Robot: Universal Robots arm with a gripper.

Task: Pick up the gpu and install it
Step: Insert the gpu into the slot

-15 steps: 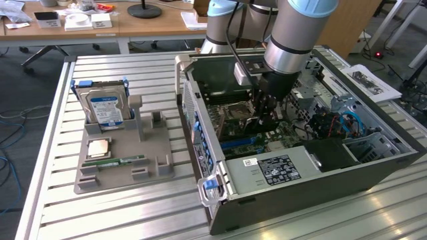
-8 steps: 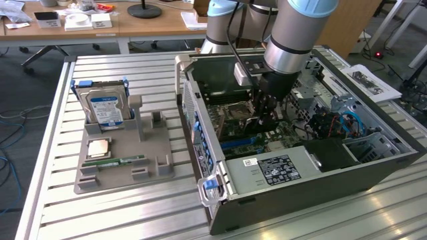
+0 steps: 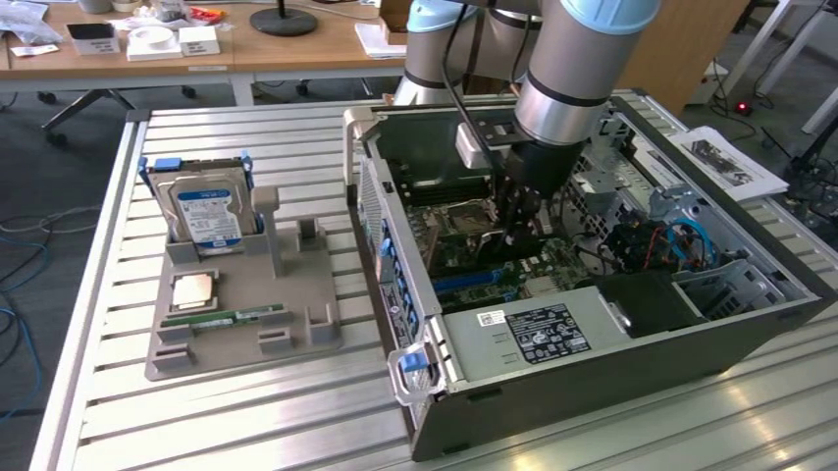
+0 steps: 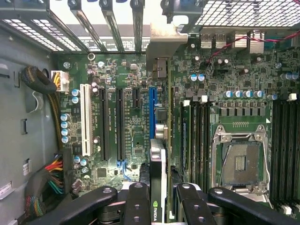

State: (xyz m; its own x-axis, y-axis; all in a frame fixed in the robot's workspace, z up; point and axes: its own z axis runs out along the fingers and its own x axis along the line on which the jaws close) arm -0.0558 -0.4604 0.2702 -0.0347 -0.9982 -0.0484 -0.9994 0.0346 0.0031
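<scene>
The gpu (image 4: pixel 158 164) shows edge-on in the wrist view as a thin black card with a logo near the fingers and a silvery end bracket (image 4: pixel 161 44) at its far end. My gripper (image 4: pixel 159 206) is shut on it, one black finger (image 4: pixel 137 204) on each side. The card hangs upright over the motherboard (image 4: pixel 126 140), in line with the blue slot (image 4: pixel 152 110). In the exterior view the gripper (image 3: pixel 520 231) reaches down into the open computer case (image 3: pixel 550 383), just above the board. Whether the card touches the slot I cannot tell.
A grey holder (image 3: pixel 242 339) on the slatted table, at the exterior view's left, carries a hard drive (image 3: pixel 207 211), a green memory stick (image 3: pixel 235 319) and a small square chip (image 3: pixel 194 290). Case walls, a labelled grey box (image 3: pixel 544 334) and cable bundles (image 4: pixel 47 183) crowd the gripper.
</scene>
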